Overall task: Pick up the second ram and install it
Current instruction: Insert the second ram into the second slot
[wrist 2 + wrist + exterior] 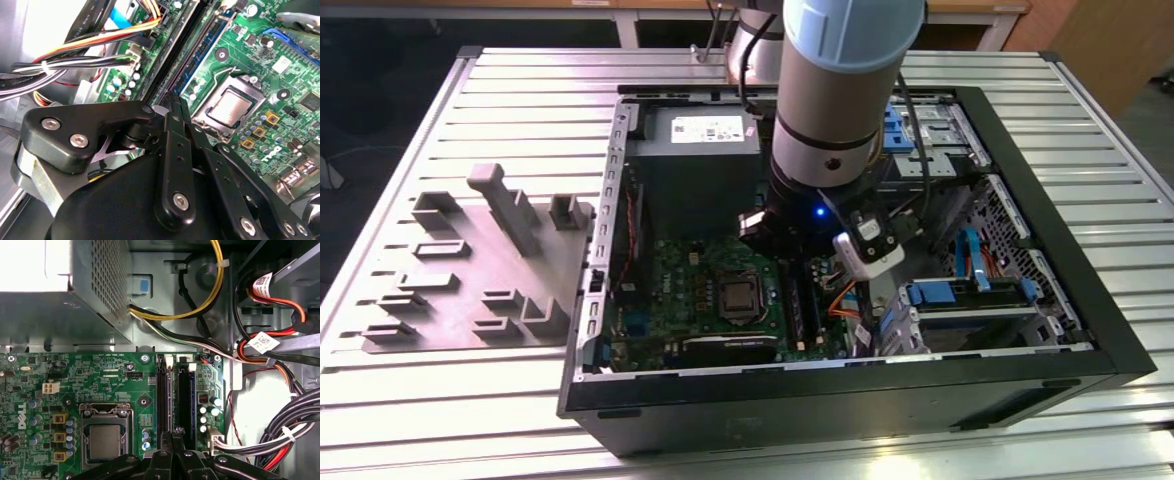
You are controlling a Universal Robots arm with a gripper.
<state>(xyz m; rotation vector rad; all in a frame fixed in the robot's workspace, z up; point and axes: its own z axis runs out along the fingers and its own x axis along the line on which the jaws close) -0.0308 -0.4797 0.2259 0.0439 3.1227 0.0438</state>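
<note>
Reaching down into the computer case [1067,330], the gripper [172,436] hovered over the motherboard [115,375]. Its fingers [176,112] were pressed together, apparently atop the second ram [171,395] standing in the memory slots [184,395].

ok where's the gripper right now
In the first wrist view the gripper hangs over the long black memory slots, beside the processor socket; in the exterior view it is down inside the open computer case.

A workshop or lab bench: an opened computer case [854,260] lies on a slatted metal table [480,400] beside a grey parts fixture [480,270]
</note>
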